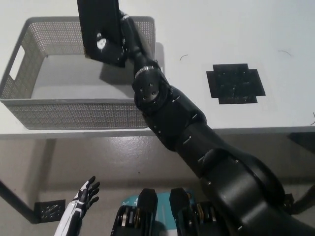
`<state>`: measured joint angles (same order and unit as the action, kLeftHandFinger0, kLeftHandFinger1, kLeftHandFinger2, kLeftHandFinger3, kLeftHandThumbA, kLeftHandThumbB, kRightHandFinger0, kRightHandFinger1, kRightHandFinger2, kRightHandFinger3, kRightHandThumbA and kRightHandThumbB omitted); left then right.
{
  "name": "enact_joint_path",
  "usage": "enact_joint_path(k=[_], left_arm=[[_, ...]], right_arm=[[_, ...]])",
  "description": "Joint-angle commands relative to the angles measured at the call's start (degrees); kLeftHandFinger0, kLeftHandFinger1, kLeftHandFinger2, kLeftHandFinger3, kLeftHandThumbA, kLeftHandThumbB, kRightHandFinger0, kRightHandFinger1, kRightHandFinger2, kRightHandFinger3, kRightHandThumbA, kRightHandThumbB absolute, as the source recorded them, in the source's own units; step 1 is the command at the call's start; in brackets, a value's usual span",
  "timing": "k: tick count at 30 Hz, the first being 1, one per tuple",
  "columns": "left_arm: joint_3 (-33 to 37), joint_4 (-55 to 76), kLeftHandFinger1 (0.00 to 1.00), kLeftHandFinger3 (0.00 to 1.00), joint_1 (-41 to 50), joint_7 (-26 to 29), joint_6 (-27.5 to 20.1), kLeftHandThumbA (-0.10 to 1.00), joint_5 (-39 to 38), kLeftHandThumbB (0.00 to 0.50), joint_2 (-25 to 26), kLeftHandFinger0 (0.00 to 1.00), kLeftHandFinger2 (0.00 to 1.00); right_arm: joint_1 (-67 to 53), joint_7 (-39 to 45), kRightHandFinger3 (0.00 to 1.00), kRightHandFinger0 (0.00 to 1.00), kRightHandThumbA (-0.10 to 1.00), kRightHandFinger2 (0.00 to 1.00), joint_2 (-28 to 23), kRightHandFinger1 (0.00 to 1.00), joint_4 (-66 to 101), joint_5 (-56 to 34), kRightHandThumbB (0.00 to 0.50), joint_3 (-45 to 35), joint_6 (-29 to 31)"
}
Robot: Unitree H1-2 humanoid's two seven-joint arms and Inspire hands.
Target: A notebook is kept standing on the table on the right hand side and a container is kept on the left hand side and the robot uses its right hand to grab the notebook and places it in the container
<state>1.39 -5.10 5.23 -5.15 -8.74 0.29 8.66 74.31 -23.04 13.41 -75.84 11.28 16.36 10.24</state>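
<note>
A black notebook hangs above the grey mesh container on the table's left side. My black right hand is shut on the notebook's lower right part, with the arm stretching across from the bottom right. The notebook casts a shadow on the container's pale floor, over its right half. My white left hand rests low at the bottom left, below the table edge, fingers spread and holding nothing.
A black cross-shaped mat lies on the white table to the right. The table's front edge runs across the middle of the view. A small black mesh piece lies on the floor at bottom left.
</note>
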Motion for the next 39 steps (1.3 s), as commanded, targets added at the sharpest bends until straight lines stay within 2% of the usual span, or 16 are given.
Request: enact_joint_path(k=[1, 2, 3, 4, 5, 6, 9, 11, 14, 19, 25, 26, 29, 33, 35, 39], left_arm=[[0.5, 2.3, 1.00, 1.00, -0.3, -0.8, -0.1, 1.00, 1.1, 0.182, 1.0, 1.00, 1.00], [0.5, 2.3, 1.00, 1.00, -0.3, -0.9, -0.1, 1.00, 1.3, 0.185, 1.2, 1.00, 1.00], [0.6, 2.4, 1.00, 1.00, -0.4, -1.0, 0.1, 1.00, 1.2, 0.194, 1.2, 1.00, 1.00], [0.6, 2.3, 1.00, 1.00, -0.5, -1.2, 0.0, 1.00, 0.9, 0.210, 1.2, 1.00, 1.00], [0.6, 2.2, 1.00, 1.00, -0.5, -1.2, 0.0, 1.00, 0.9, 0.216, 1.2, 1.00, 1.00], [0.7, 2.2, 1.00, 1.00, -0.7, -1.3, 0.1, 1.00, 1.0, 0.223, 1.3, 1.00, 1.00], [0.8, 2.2, 1.00, 1.00, -0.8, -1.4, 0.2, 1.00, 0.9, 0.248, 1.4, 1.00, 1.00], [0.8, 2.0, 1.00, 1.00, -0.9, -1.3, 0.0, 1.00, 1.1, 0.253, 1.4, 1.00, 1.00], [0.8, 1.8, 1.00, 1.00, -0.9, -1.5, -0.3, 1.00, 0.4, 0.218, 1.3, 1.00, 1.00], [1.1, 1.2, 1.00, 1.00, -0.9, -1.0, -1.2, 1.00, 2.0, 0.192, 1.0, 1.00, 1.00], [1.4, 1.7, 1.00, 1.00, -1.1, -1.1, -0.4, 1.00, 2.1, 0.166, 1.2, 1.00, 1.00], [1.4, 1.7, 1.00, 1.00, -1.2, -1.2, -0.1, 1.00, 2.1, 0.172, 1.3, 1.00, 1.00], [1.4, 1.5, 1.00, 1.00, -1.2, -0.8, -0.6, 1.00, 2.6, 0.188, 1.3, 1.00, 1.00], [1.5, 1.1, 1.00, 1.00, -1.3, -0.8, -1.1, 1.00, 2.8, 0.192, 1.5, 1.00, 1.00], [1.4, 1.0, 1.00, 1.00, -1.1, -1.0, -1.1, 1.00, 2.7, 0.183, 1.9, 1.00, 1.00], [1.3, 1.2, 1.00, 1.00, -1.1, -1.1, -0.3, 1.00, 2.3, 0.197, 1.7, 1.00, 1.00]], right_arm=[[6.0, -1.0, 0.77, 0.12, 0.27, 0.72, -0.5, 0.39, 0.1, 4.2, 0.215, 2.3, 4.4], [5.9, 1.7, 1.00, 0.46, 0.48, 0.96, -1.0, 0.73, 0.4, 3.4, 0.309, 2.0, 3.7], [5.8, 6.1, 1.00, 0.85, 0.66, 1.00, -1.9, 1.00, 0.7, 2.8, 0.393, 2.0, 3.9], [5.5, 9.1, 1.00, 0.94, 0.69, 1.00, -2.6, 1.00, 0.9, 1.7, 0.434, 1.5, 5.6], [5.5, 10.9, 1.00, 1.00, 0.71, 1.00, -2.8, 1.00, 1.0, 1.2, 0.450, 1.1, 5.5], [5.5, 12.3, 1.00, 1.00, 0.77, 1.00, -3.4, 1.00, 1.3, 1.2, 0.468, 1.2, 5.0], [6.3, 15.1, 1.00, 1.00, 0.87, 1.00, -4.8, 1.00, 2.3, 2.3, 0.498, 2.1, 4.0], [7.0, 15.2, 1.00, 1.00, 0.89, 1.00, -5.1, 1.00, 3.1, 1.9, 0.500, 1.4, 4.9], [8.3, 14.0, 1.00, 1.00, 0.98, 1.00, -5.6, 1.00, 4.5, 1.9, 0.500, 0.9, 6.6], [12.2, 14.4, 1.00, 1.00, 1.00, 1.00, -6.6, 1.00, 8.7, -0.4, 0.500, -2.2, 7.1], [10.6, 18.1, 1.00, 1.00, 1.00, 1.00, -10.8, 1.00, 31.8, -3.6, 0.474, -7.6, 1.4], [8.7, 19.4, 1.00, 1.00, 1.00, 1.00, -12.3, 1.00, 39.7, -3.7, 0.485, -8.3, -2.4], [5.0, 20.8, 1.00, 1.00, 1.00, 1.00, -15.4, 1.00, 53.3, -4.3, 0.500, -10.3, -7.1], [-1.2, 22.7, 1.00, 1.00, 1.00, 1.00, -20.4, 1.00, 69.6, -5.9, 0.488, -13.2, -10.8], [-5.9, 23.0, 1.00, 1.00, 1.00, 1.00, -22.4, 1.00, 78.9, -10.8, 0.475, -16.0, -9.8], [-15.2, 22.2, 1.00, 1.00, 1.00, 1.00, -25.4, 1.00, 94.0, -12.0, 0.500, -19.5, -13.1]])
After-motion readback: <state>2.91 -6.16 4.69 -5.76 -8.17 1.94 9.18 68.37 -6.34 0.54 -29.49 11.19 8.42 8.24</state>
